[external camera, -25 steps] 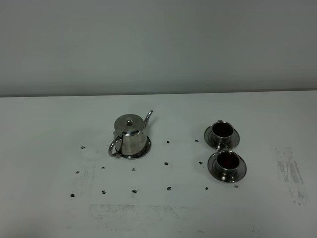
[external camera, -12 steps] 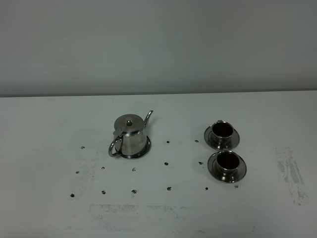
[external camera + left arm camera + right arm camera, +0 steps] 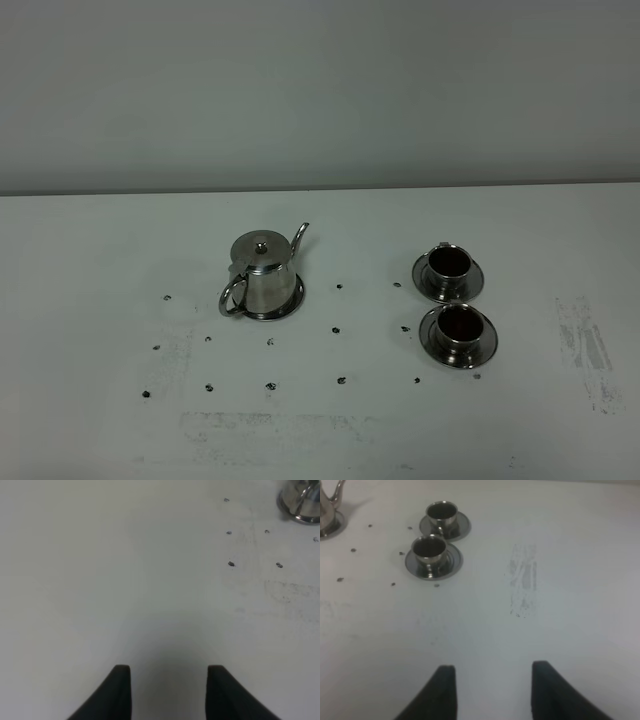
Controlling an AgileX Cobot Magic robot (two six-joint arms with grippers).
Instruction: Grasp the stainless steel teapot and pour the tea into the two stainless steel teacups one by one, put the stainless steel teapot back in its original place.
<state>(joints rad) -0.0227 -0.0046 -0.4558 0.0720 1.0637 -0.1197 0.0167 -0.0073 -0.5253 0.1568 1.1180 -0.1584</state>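
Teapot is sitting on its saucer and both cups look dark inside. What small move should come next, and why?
Probably none beyond keeping both arms back. The teapot stands upright on its saucer, and both teacups hold dark liquid. The left claw and right claw hang over bare table, holding nothing. The job looks finished.

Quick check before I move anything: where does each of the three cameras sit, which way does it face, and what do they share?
Exterior high: mounted high, looking down on the table, teapot left, two teacups right; no robot parts show.
Left wrist: faces across bare table past the left gripper, jaws apart, empty; teapot at frame edge.
Right wrist: faces the cups past the right gripper, jaws apart, empty.
Shared: all three see the teapot.
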